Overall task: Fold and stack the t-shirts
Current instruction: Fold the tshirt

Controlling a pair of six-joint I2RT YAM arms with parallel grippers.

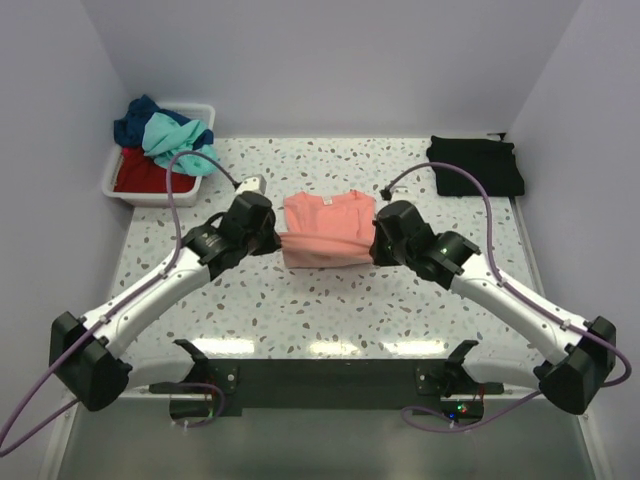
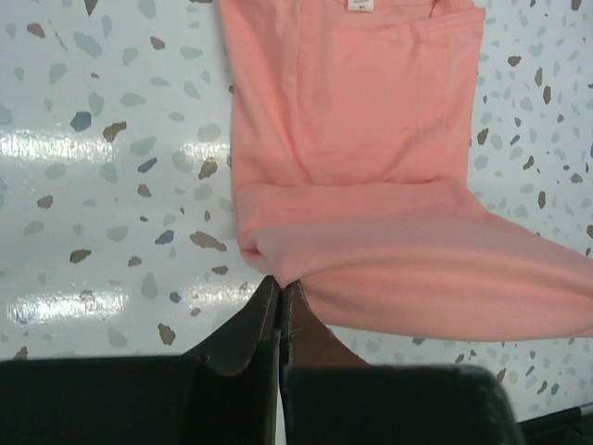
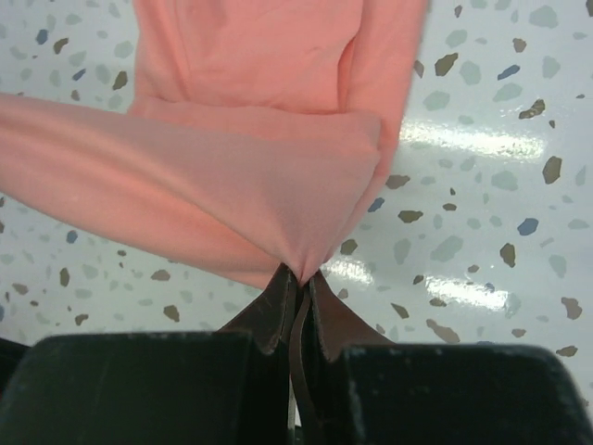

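The salmon-pink t-shirt (image 1: 327,229) lies in the middle of the table, its near edge lifted and stretched between both grippers. My left gripper (image 1: 274,240) is shut on its near left corner; in the left wrist view (image 2: 278,283) the jaws pinch the cloth (image 2: 371,185). My right gripper (image 1: 378,243) is shut on the near right corner; in the right wrist view (image 3: 301,275) the cloth (image 3: 241,176) bunches into the jaws. A folded black t-shirt (image 1: 477,165) lies at the back right. Teal (image 1: 180,138), navy blue (image 1: 135,122) and red (image 1: 145,174) shirts fill the bin.
The white plastic bin (image 1: 204,115) stands at the back left against the wall. White walls close in the speckled table (image 1: 320,310) on the left, back and right. A purple cable (image 1: 470,185) arcs over the table near the black shirt.
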